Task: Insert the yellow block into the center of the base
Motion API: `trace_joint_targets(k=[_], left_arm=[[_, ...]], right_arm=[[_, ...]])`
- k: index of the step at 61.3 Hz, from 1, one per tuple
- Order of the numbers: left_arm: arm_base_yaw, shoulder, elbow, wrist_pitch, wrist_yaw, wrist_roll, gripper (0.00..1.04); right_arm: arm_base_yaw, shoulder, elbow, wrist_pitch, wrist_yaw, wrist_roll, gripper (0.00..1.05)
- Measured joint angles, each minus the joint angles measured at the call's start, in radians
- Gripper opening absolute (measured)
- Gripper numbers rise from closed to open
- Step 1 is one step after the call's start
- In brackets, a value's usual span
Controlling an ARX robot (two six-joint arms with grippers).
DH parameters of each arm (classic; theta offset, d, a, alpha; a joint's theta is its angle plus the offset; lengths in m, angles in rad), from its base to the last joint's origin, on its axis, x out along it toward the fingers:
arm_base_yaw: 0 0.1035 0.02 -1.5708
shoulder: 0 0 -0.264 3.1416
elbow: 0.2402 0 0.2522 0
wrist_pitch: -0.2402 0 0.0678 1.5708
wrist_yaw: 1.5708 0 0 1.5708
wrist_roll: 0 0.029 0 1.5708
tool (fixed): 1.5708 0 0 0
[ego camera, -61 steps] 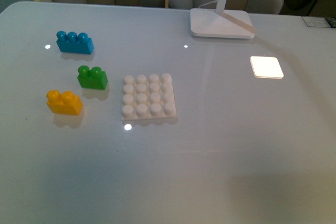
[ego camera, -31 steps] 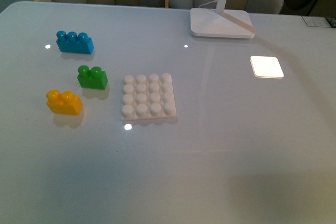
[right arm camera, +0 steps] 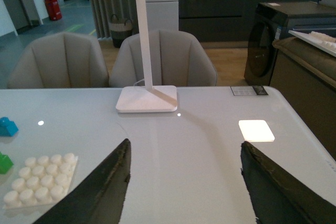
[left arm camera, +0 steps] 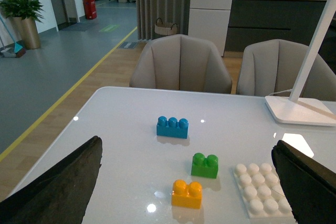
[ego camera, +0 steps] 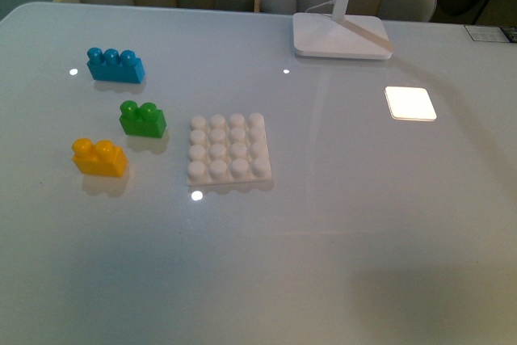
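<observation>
Findings at this moment:

- You have the yellow block [ego camera: 99,157] upright on the worktop [ego camera: 363,232], studs up, at the front-left. It sits apart from the base [ego camera: 229,149], which lies flat to its right with all sixteen studs uncovered.
- The green brick [ego camera: 142,119] stands just behind the yellow block, close to the base's left edge without touching it. The blue brick [ego camera: 115,65] is farther back on the same side.
- The lamp foot [ego camera: 341,36] rests at the rear right, well apart from the bricks.
- Your left gripper [left arm camera: 185,146] shows only in its wrist view. Its fingers [left arm camera: 58,187] stand wide apart, above the near edge of the worktop, facing the bricks.
- Your right gripper [right arm camera: 185,144] likewise has its fingers [right arm camera: 100,192] spread apart, clear of every item, facing the lamp foot.
</observation>
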Motion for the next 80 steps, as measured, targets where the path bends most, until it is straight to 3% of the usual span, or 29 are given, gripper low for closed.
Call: trace_joint_targets(k=[10,23,29,35,55,80], left_arm=[[0.0,0.0,0.0,0.0,0.0,0.0,0.97],[0.0,0.005,0.002,-0.008,0.003,-0.001,0.97],[-0.021,0.225,0.156,-0.353,0.003,-0.048,0.97],[-0.055,0.399,0.214,-0.444,-0.02,-0.072,0.97],[-0.222,0.855,0.298,-0.037,-0.162,-0.144,0.97],[-0.338,1.423,0.443,0.314,-0.197,-0.307,0.97]], right_arm=[[0.0,0.0,0.0,0.0,0.0,0.0,0.97],[0.0,0.0,0.0,0.0,0.0,0.0,0.96],[0.0,0.0,0.0,0.0,0.0,0.0,0.96],[0.0,0.0,0.0,0.0,0.0,0.0,0.96],[0.0,0.0,0.0,0.0,0.0,0.0,0.96],[0.0,0.0,0.0,0.0,0.0,0.0,0.96]])
